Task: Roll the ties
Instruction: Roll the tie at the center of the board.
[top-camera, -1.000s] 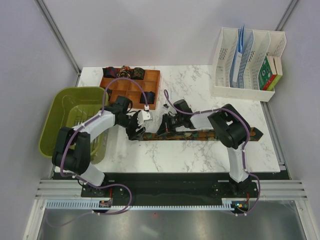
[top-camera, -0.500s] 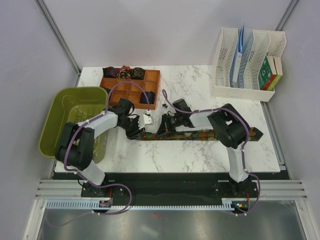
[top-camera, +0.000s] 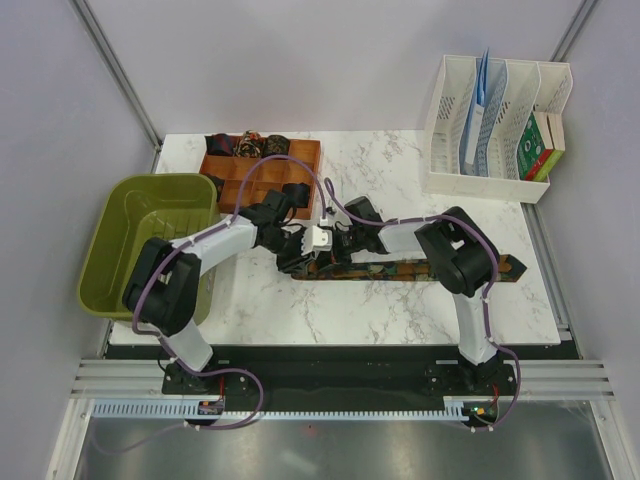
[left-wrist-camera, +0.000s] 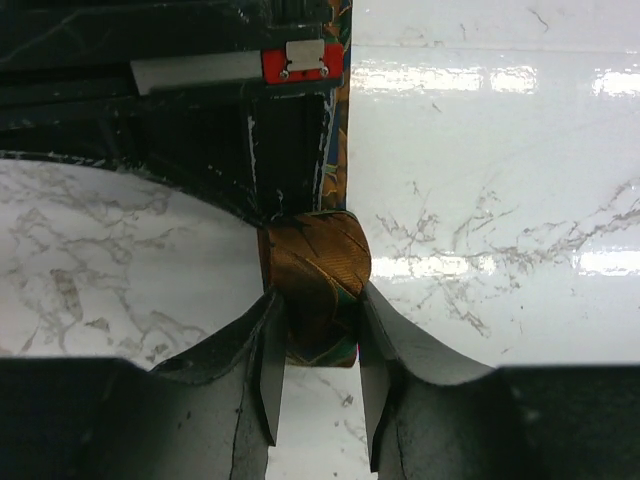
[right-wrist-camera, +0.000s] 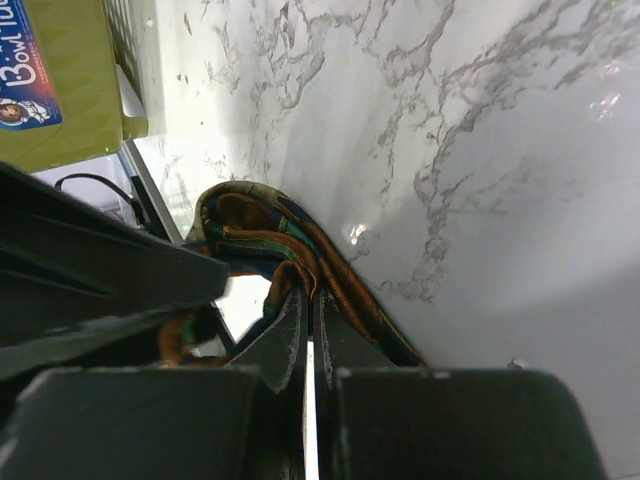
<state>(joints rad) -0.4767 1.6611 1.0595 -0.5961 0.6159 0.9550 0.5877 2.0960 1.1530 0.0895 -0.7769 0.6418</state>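
Seen from above, two robot arms work a patterned tie (top-camera: 395, 270) laid flat across the middle of the marble tabletop (top-camera: 380, 170). At the strip's left end, just left of centre frame, the fabric sits wound into a small brown roll (left-wrist-camera: 315, 270). The left jaws have narrowed onto that roll, one finger against each side, seemingly to stop the coil springing loose. Right beside them, the right jaws are pinched fully together on a fold of the fabric. That grip probably anchors the strip so the roll can be turned along it without the fabric sliding or bunching. Most of the tie lies unrolled and runs off toward the right of the frame under the right arm (top-camera: 455, 255), so the winding looks barely begun. A wooden tray (top-camera: 262, 178) at upper left holds finished rolls (top-camera: 250, 146) in its back row and is the likely destination. A green bin (top-camera: 130, 230) sits at the left edge.
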